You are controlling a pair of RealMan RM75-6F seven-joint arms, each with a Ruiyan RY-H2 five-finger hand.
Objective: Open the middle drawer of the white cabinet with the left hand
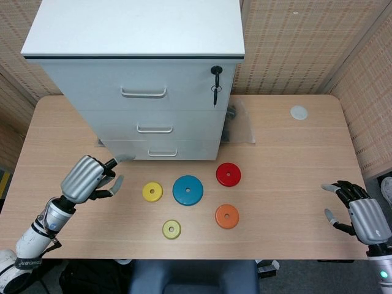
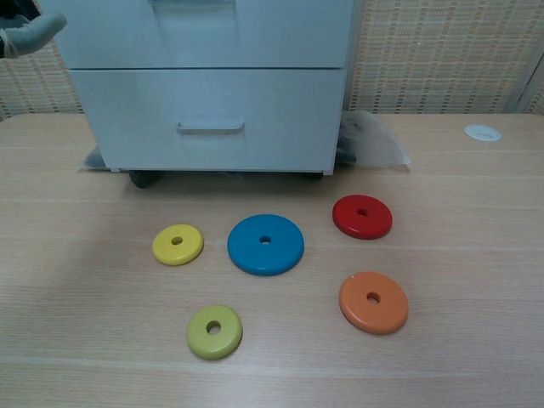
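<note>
— While the left robot hand (image 1: 86,177) hangs over the bench (image 1: 294,184) near the cabinet's lower left corner, where is the drawer it is after?

— The middle drawer (image 1: 153,125) sits shut in the white cabinet (image 1: 138,79), between the top drawer (image 1: 144,86) and the bottom drawer (image 1: 156,149). Its handle (image 1: 154,129) is up and to the right of the hand, apart from it. The hand holds nothing; its fingers are loosely curled, one fingertip (image 1: 125,158) reaching toward the bottom drawer's left edge. In the chest view only a fingertip (image 2: 34,32) shows at the upper left.

— What lies around it?

— Five discs on the bench in front of the cabinet: a yellow disc (image 1: 152,192) just to the right of the hand, a blue disc (image 1: 187,190) beside that, a red disc (image 1: 228,174), an orange disc (image 1: 227,216) and an olive disc (image 1: 171,229) nearest the front edge. None sits between the hand and the handle.

— Anything else?

— A key (image 1: 215,82) hangs in the lock at the top drawer's right end. A clear plastic bag (image 1: 242,125) lies against the cabinet's right side, and a small white cap (image 1: 299,113) rests far right on the bench.

— And the right robot hand (image 1: 361,214)?

— Low at the right edge, fingers apart, empty.
</note>
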